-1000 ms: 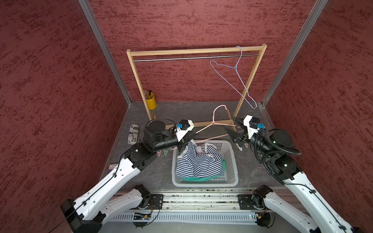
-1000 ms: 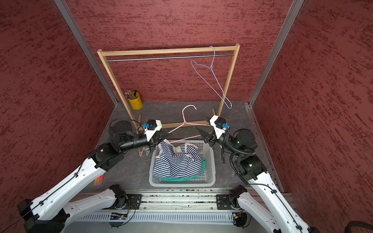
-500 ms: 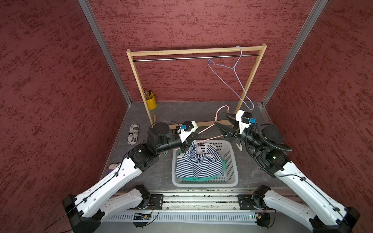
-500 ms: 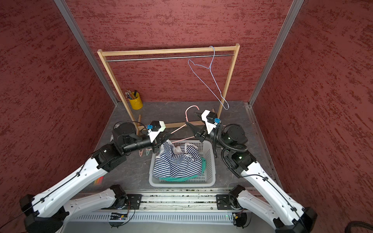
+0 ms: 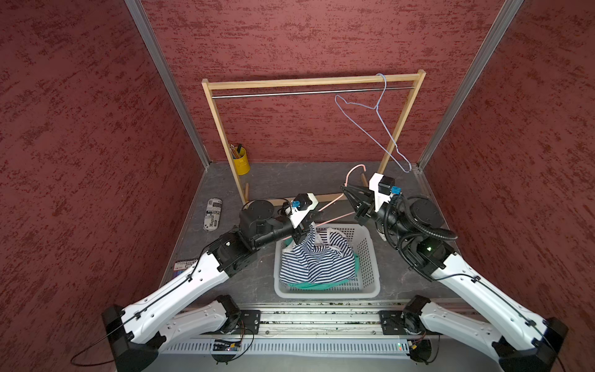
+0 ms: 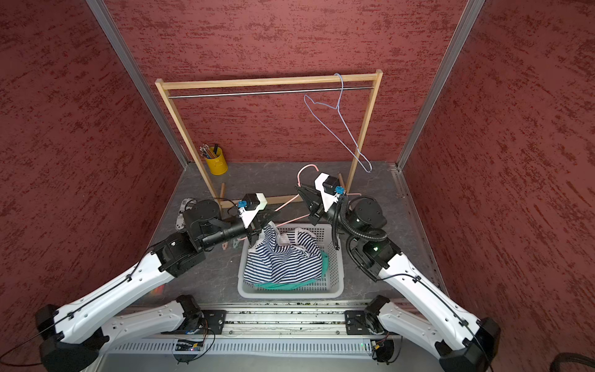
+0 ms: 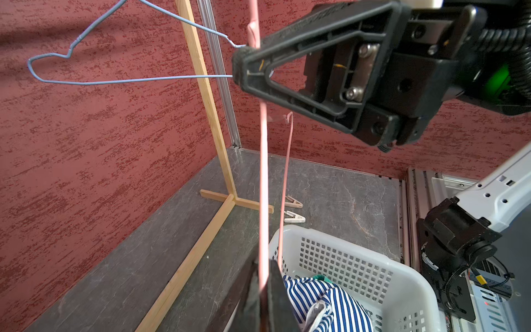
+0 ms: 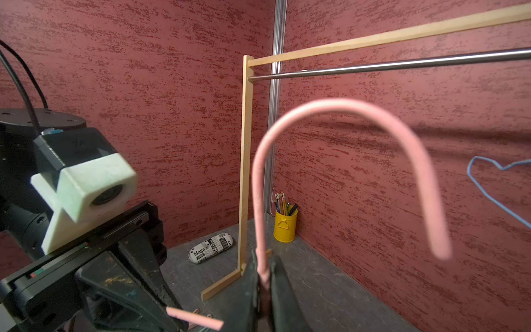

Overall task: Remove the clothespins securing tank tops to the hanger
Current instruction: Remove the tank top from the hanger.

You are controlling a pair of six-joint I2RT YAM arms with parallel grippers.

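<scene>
A pink hanger (image 5: 354,167) is held bare between both arms above the floor. My left gripper (image 7: 264,267) is shut on one of its straight arms (image 7: 263,172), just over the basket's back left corner. My right gripper (image 8: 263,267) is shut on the neck below the hook (image 8: 344,103). The tank tops lie in a white basket (image 5: 325,293), the striped one (image 5: 317,257) on top of the teal one (image 5: 309,285). Two clothespins (image 7: 293,203) (image 7: 294,217) lie on the floor beyond the basket. Two more (image 6: 225,246) show beside the left arm.
A wooden clothes rack (image 5: 309,82) stands at the back with a blue wire hanger (image 5: 380,128) on its rail. A yellow pencil cup (image 5: 240,162) sits by the rack's left post. A newspaper-print pouch (image 5: 213,214) lies on the floor at left.
My right gripper moved a little left and up through the air to the hanger's neck and shut on it. The left gripper kept its hold. The blue hanger has swung a little.
</scene>
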